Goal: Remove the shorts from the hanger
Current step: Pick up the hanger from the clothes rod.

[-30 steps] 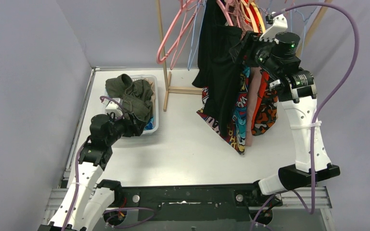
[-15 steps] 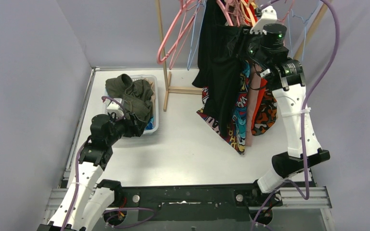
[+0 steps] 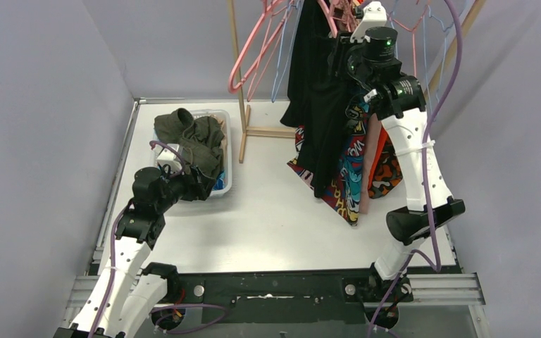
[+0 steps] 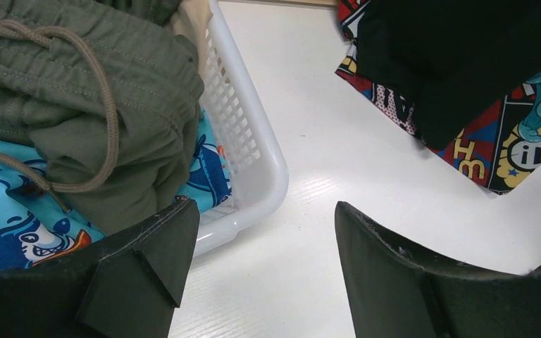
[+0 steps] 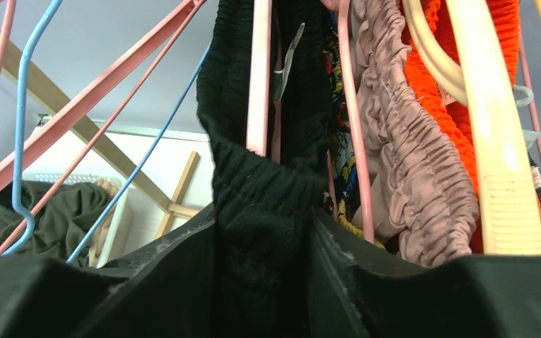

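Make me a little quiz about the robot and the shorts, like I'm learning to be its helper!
1. True or false: the left gripper holds nothing.
2. Which shorts is the right gripper pinching: A pink, B black, C orange?
3. Fill in: the shark shorts lie in the white ____.

Key:
1. True, its jaws are open and empty.
2. B, the black shorts.
3. basket.
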You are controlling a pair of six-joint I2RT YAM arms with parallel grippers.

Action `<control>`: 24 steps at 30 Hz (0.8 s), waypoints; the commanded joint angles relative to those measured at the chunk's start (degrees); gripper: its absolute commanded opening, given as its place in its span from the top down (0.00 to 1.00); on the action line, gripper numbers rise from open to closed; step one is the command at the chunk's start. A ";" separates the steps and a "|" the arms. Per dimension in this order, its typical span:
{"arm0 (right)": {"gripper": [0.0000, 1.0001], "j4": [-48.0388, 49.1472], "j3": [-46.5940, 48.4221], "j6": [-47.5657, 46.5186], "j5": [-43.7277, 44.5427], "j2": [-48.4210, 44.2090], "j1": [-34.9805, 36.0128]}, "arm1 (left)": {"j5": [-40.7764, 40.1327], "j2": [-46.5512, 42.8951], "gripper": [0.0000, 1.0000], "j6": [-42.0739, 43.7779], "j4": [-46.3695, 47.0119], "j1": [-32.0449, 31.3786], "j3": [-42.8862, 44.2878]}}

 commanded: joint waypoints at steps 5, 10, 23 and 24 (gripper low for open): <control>0.82 10.50 1.40 -3.09 2.44 0.12 1.38 | 1.55 -0.22 0.30 0.84 3.70 -0.26 0.10; 0.96 19.35 -4.12 -5.13 6.90 -2.91 3.16 | 1.86 -0.13 0.30 0.84 4.18 -0.32 -0.06; 1.00 32.91 -12.94 -5.01 8.15 -9.39 4.22 | 2.69 0.10 0.30 0.83 4.58 -0.35 -0.27; 1.00 33.28 -13.32 -4.65 8.02 -9.88 4.32 | 2.73 0.12 0.30 0.83 4.57 -0.33 -0.31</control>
